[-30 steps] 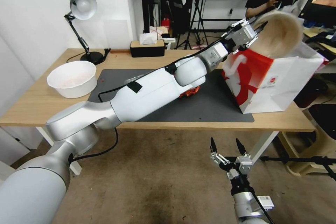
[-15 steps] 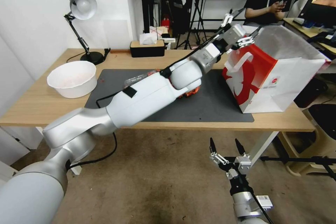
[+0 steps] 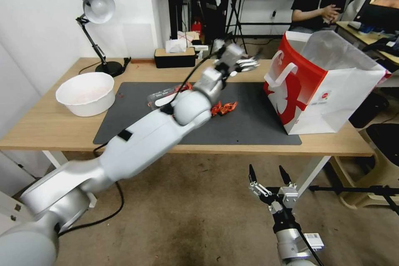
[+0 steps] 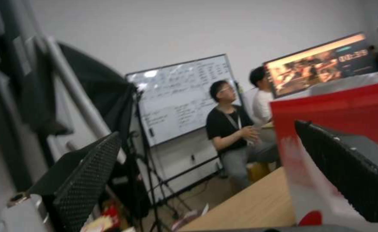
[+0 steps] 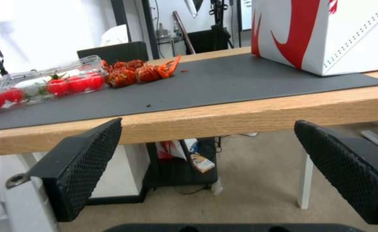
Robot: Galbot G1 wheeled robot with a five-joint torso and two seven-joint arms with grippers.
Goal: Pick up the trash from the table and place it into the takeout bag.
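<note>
The left gripper (image 3: 245,64) hangs in the air above the far side of the counter (image 3: 50,120), between the tissue box (image 3: 174,56) and the takeout bag (image 3: 328,87). Its fingers are spread wide and hold nothing. The right gripper (image 3: 270,178) is parked low, in front of the counter edge, fingers wide apart and empty.

The takeout bag stands upright at the right end of the dark mat (image 3: 257,120), mouth open.

Trash remaining on the mat — a clear plastic clamshell (image 5: 43,83) with cherry tomatoes, and just beside it a heap of red crayfish shells (image 5: 137,72). A white bowl (image 3: 85,93) sits well to the left, off the mat.

Handling judgement: the clamshell looks light, thin and easily crushed — grip across its narrow width. The shells are loose, brittle and irregular; pinch at the thickest cluster.
</note>
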